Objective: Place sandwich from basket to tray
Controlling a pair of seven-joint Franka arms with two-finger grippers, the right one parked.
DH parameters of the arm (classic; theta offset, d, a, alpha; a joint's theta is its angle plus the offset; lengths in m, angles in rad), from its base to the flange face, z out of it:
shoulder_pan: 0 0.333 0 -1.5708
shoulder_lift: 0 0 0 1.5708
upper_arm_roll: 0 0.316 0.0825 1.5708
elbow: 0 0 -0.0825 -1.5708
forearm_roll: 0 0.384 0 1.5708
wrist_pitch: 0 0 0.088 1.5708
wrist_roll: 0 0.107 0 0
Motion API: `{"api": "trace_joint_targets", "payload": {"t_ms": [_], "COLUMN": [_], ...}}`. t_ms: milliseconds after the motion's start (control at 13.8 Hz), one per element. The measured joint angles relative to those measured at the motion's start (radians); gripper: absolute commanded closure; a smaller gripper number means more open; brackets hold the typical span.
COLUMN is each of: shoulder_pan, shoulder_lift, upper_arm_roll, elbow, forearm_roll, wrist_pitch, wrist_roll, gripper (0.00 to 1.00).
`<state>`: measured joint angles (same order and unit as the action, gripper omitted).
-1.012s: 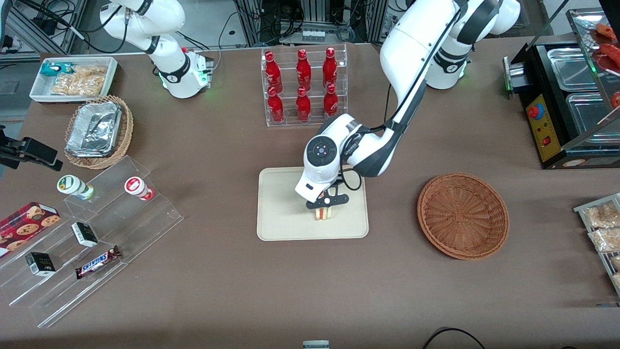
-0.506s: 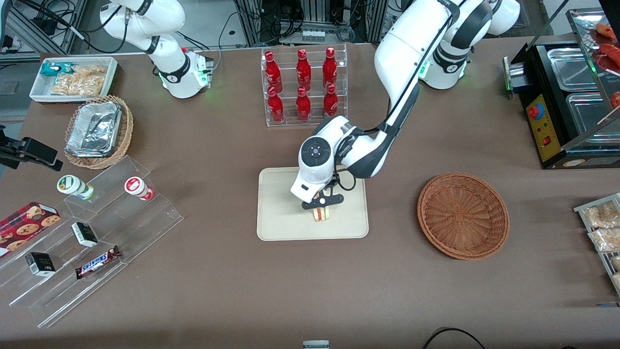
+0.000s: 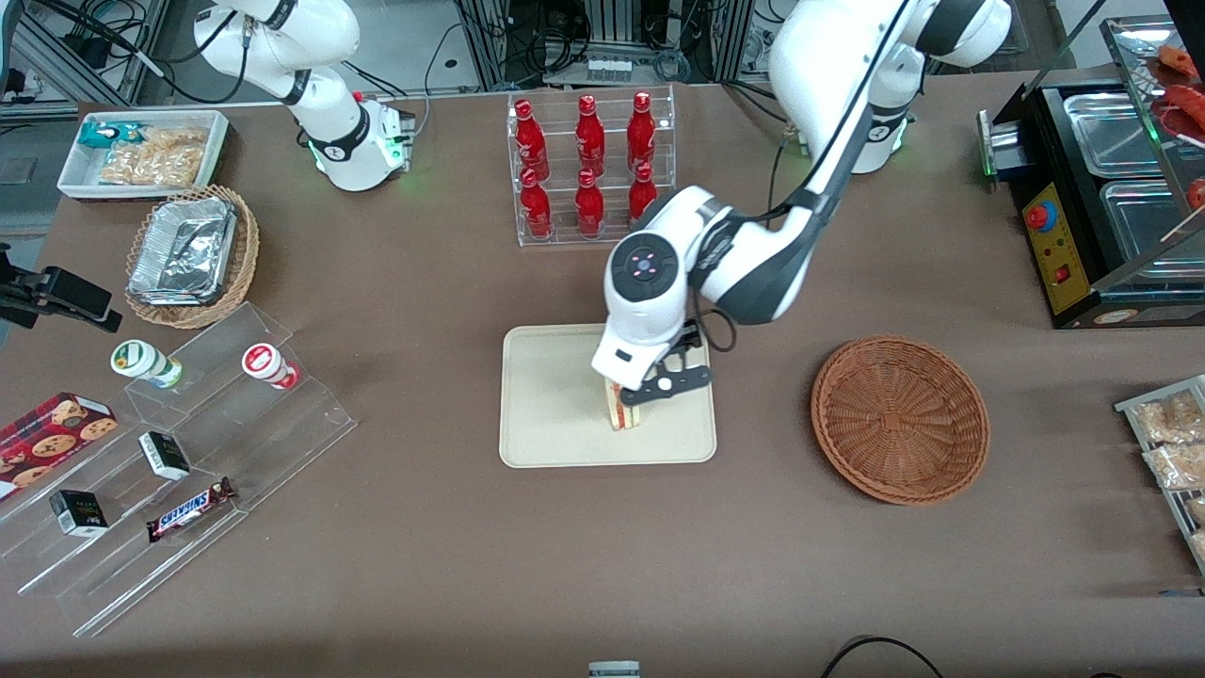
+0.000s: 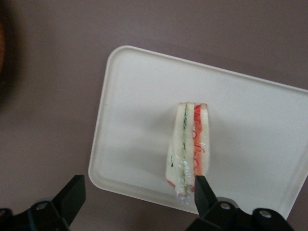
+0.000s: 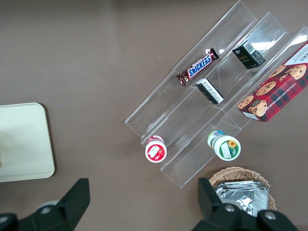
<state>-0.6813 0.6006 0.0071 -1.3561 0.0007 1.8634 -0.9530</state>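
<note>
gripper: fingers spread, empty, above sandwich | sandwich long axis runs between fingers | on tray, mid-desk

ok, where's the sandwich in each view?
Front: triangular pale-bread sandwich stands on the cream rectangular plastic tray, under the gripper.
Left wrist: sandwich on the tray, gripper open above.
Right wrist: not visible.
Shared landmark: the tray.

Red bottles in clear rack, Snickers bar, possibly yogurt cups
</note>
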Motion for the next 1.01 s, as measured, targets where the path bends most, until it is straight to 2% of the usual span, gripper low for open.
{"api": "trace_joint_targets", "payload": {"t_ms": [289, 723, 867, 1012], "shoulder_pan": [0.053, 0.177, 0.245, 0.356], "shoulder_lift": [-0.077, -0.257, -0.325, -0.389], "upper_arm_roll": [0.02, 0.022, 0.001, -0.062], "elbow": [-0.068, -0.221, -0.259, -0.268], "forearm_roll": [0.004, 0.004, 0.005, 0.005], "wrist_pitch": [-0.076, -0.168, -0.201, -0.275], "wrist_roll": [0.036, 0.305, 0.416, 0.526], "gripper": [0.0, 0.0, 0.0, 0.0]}}
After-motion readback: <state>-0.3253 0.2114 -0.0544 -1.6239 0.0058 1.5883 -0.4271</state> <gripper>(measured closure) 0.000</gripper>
